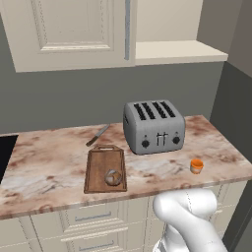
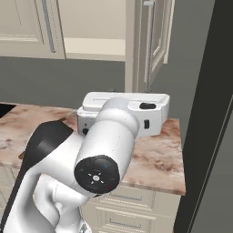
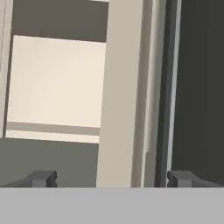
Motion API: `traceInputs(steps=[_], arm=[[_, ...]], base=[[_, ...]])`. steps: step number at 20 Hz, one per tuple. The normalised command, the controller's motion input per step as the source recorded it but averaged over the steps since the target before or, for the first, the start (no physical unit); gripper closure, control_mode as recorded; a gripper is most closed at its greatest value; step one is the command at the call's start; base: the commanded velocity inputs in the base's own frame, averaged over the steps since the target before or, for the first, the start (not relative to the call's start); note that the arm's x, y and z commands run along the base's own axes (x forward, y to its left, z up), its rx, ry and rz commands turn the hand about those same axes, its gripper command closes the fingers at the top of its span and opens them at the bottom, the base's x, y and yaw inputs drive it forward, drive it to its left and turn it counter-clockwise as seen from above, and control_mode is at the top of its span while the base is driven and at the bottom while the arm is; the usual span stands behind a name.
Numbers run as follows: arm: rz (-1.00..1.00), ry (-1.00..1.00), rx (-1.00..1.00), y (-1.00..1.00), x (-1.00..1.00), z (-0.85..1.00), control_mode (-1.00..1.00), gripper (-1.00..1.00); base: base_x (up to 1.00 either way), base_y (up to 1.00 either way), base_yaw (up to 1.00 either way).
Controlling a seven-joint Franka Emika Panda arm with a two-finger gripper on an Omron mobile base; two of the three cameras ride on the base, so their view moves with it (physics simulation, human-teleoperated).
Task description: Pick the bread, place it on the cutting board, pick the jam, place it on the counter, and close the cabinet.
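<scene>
Up at the cabinet [image 2: 136, 45], the gripper [image 3: 111, 178] is facing the edge of the open door [image 2: 157, 41] with jaws spread wide, holding nothing. Bread [image 1: 113, 177] is sitting on the cutting board [image 1: 101, 162] and jam [image 1: 197, 166] near the counter [image 1: 49, 167] front-right edge, so closing probably remains: push flat and steadily on the door's outer face, clear of the handle [image 2: 149, 41].

Arm [image 2: 91, 159] hides most of the toaster [image 2: 152, 107] — cabinet [image 1: 69, 34] top cut off.

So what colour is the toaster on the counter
Silver-grey, with dark slots and knobs; the toaster on the counter shows best in the left base view.
</scene>
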Motion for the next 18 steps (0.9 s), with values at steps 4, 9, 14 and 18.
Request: traceInputs(steps=[4, 9, 14, 18], arm=[[0.08, -0.05, 0.00, 0.08, 0.00, -0.17, -1.00, -1.00], [0.05, -0.08, 0.00, 0.09, 0.11, -0.08, -1.00, -1.00], [0.01, -0.08, 0.00, 0.16, 0.23, 0.00, -1.00, -1.00], [0.01, -0.07, 0.00, 0.35, 0.23, 0.00, -1.00, -1.00]], base=[[0.00, 0.00, 0.00], [0.00, 0.00, 0.00], [0.00, 0.00, 0.00], [0.00, 0.00, 0.00]])
